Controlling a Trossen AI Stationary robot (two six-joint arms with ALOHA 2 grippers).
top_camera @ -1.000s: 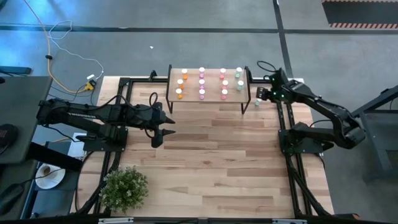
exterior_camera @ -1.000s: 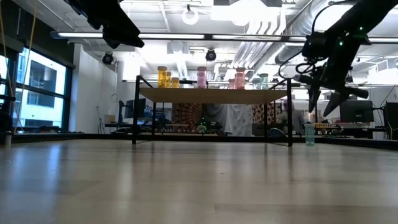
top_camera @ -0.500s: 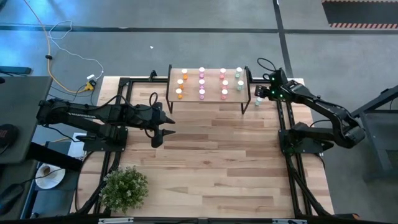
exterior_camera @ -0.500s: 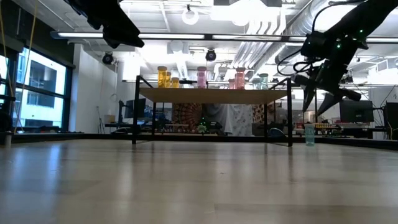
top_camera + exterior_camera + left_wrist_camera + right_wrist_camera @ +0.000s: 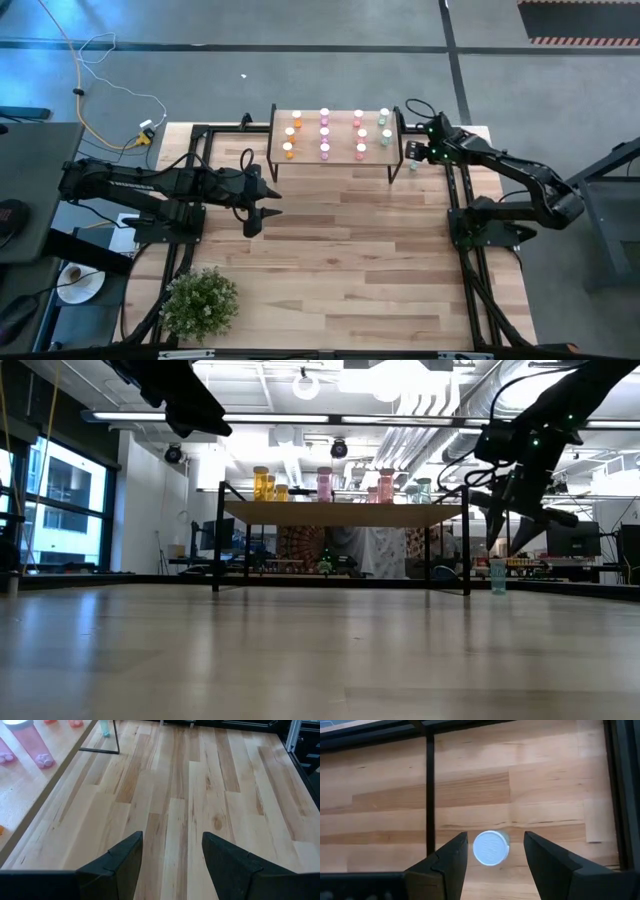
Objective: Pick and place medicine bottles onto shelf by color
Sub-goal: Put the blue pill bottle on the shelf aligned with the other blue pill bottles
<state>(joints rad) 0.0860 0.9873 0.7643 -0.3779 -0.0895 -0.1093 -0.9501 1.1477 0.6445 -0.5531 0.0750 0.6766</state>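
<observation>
Descent of the right gripper (image 5: 494, 851) has brought its spread, empty jaws directly over the last pale-green, white-capped medicine bottle (image 5: 491, 848), standing on the desk (image 5: 350, 250) beside the low light-wood shelf (image 5: 335, 118). Judging by this, a grasp comes next. The left gripper (image 5: 171, 851) waits released mid-desk.

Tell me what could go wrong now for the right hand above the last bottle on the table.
The right hand hangs open over the pale green bottle, which stands close to the shelf leg. Descending, a finger might strike that leg. A finger landing on the white cap could also topple the bottle.

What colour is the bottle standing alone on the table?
Pale green with a white cap, clearest in the low view.
</observation>
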